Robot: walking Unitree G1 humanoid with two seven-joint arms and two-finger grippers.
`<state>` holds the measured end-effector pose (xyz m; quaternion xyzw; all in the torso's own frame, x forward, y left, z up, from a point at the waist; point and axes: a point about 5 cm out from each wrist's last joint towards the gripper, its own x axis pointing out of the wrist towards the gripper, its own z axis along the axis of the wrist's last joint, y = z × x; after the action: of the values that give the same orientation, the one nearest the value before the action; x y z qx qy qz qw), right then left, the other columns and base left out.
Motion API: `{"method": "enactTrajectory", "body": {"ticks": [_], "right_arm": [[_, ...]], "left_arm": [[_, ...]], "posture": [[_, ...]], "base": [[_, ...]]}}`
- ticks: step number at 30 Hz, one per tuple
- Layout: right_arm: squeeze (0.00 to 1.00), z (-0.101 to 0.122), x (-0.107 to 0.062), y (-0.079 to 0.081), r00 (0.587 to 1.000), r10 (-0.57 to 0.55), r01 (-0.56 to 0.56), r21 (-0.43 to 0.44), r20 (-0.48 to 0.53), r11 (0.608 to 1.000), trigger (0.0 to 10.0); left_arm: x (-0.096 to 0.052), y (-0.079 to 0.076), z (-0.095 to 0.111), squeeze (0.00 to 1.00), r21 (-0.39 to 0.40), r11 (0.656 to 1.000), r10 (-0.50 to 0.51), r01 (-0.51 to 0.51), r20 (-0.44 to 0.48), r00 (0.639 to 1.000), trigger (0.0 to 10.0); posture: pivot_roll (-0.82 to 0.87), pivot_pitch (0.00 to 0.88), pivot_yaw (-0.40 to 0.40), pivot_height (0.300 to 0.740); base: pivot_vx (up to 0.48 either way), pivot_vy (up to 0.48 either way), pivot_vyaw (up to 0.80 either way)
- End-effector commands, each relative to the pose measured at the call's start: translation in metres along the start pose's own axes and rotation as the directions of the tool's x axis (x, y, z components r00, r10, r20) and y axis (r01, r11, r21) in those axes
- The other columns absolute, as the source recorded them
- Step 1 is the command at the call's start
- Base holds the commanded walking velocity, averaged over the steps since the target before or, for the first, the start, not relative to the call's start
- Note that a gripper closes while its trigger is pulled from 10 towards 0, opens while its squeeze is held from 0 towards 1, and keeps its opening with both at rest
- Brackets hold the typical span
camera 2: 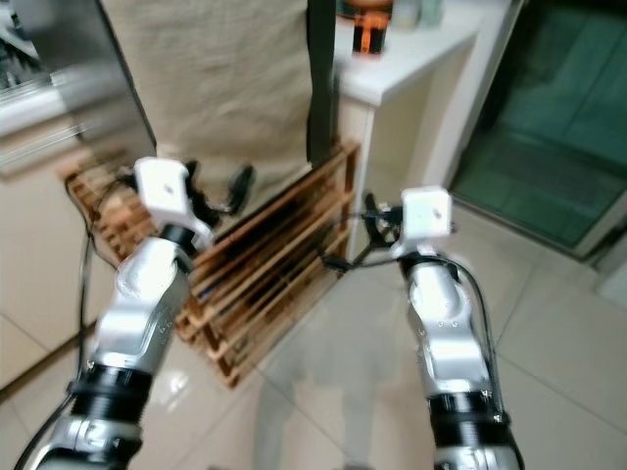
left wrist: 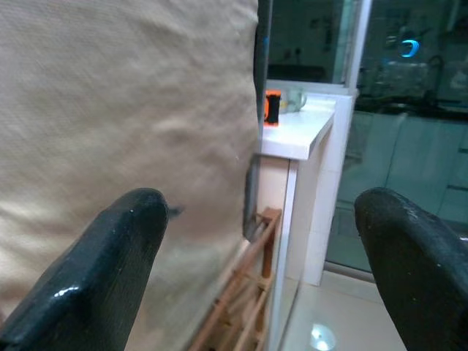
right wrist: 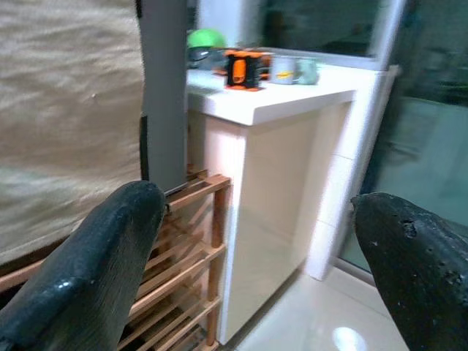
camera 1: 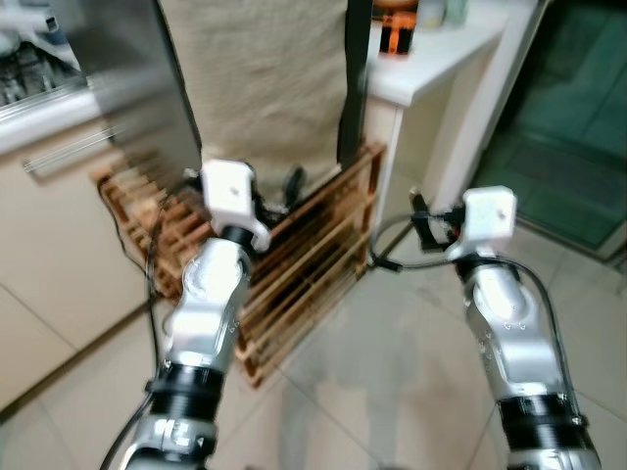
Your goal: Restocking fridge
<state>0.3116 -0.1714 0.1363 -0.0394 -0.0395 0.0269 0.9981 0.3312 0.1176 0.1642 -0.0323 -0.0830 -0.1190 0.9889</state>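
Both arms are raised in front of me over a tiled floor. My left gripper (left wrist: 259,248) is open, its two black fingers (left wrist: 110,270) wide apart and empty, pointing at a beige cloth (camera 1: 260,78) that hangs over a tall unit. My right gripper (right wrist: 256,263) is open too and holds nothing; it faces a white counter (right wrist: 292,99). On that counter stand an orange and black item (right wrist: 243,68), a green object (right wrist: 205,38) and some cups. A grey steel panel (camera 1: 127,88) stands at the upper left, blurred.
A slatted wooden rack (camera 1: 304,255) stands on the floor below the cloth, close in front of both grippers. A dark upright post (camera 1: 355,78) runs between cloth and counter. A glass door (camera 1: 578,127) is at the right. Pale cabinets (camera 1: 49,245) line the left.
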Motion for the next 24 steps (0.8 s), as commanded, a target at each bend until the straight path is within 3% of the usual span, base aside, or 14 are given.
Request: {"method": "enactTrajectory", "body": {"ticks": [1,5,12,15,20,22,24], "right_arm": [[0.00,0.003,0.003,0.009,1.000,0.011,-0.012,0.044,0.021,0.999,10.0],[0.00,-0.004,-0.001,0.004,0.999,-0.037,0.037,0.119,-0.001,0.992,10.0],[0.00,-0.011,-0.005,0.000,0.998,-0.055,0.057,0.110,-0.021,0.992,10.0],[0.00,-0.006,-0.001,0.001,0.999,-0.051,0.051,0.100,0.003,0.994,10.0],[0.00,-0.001,-0.001,0.002,0.998,-0.061,0.059,0.092,0.025,0.994,10.0],[0.00,0.000,-0.007,0.000,0.997,-0.064,0.061,0.088,0.034,0.994,10.0],[0.00,-0.003,-0.025,-0.004,0.998,-0.059,0.056,0.064,0.036,0.996,10.0]], "left_arm": [[0.000,0.019,-0.003,0.00,0.023,0.997,0.070,-0.070,-0.033,0.997,10.0],[-0.007,0.030,-0.018,0.00,0.004,0.993,0.122,-0.122,-0.111,0.986,10.0],[-0.006,0.027,-0.021,0.00,0.023,0.991,0.130,-0.128,-0.136,0.982,10.0],[-0.005,0.025,-0.019,0.00,0.052,0.992,0.119,-0.113,-0.126,0.985,10.0],[-0.007,0.026,-0.015,0.00,0.058,0.991,0.122,-0.117,-0.099,0.988,10.0],[-0.012,0.030,-0.012,0.00,0.053,0.992,0.117,-0.113,-0.076,0.990,10.0],[-0.030,0.036,-0.012,0.00,0.067,0.994,0.091,-0.087,-0.063,0.994,10.0]], "posture": [[-0.13,0.000,0.049,0.740],[-0.13,0.000,0.053,0.740],[-0.12,0.000,0.051,0.740],[-0.12,0.000,0.058,0.740],[-0.12,0.000,0.068,0.740],[-0.12,0.000,0.067,0.740],[-0.11,0.000,0.060,0.740]], "base": [[0.000,0.480,-0.79],[0.000,0.480,-0.79],[0.000,0.480,-0.79],[0.000,0.480,0.00],[0.000,0.000,0.00],[0.000,0.000,0.00],[0.000,0.000,0.00]]}}
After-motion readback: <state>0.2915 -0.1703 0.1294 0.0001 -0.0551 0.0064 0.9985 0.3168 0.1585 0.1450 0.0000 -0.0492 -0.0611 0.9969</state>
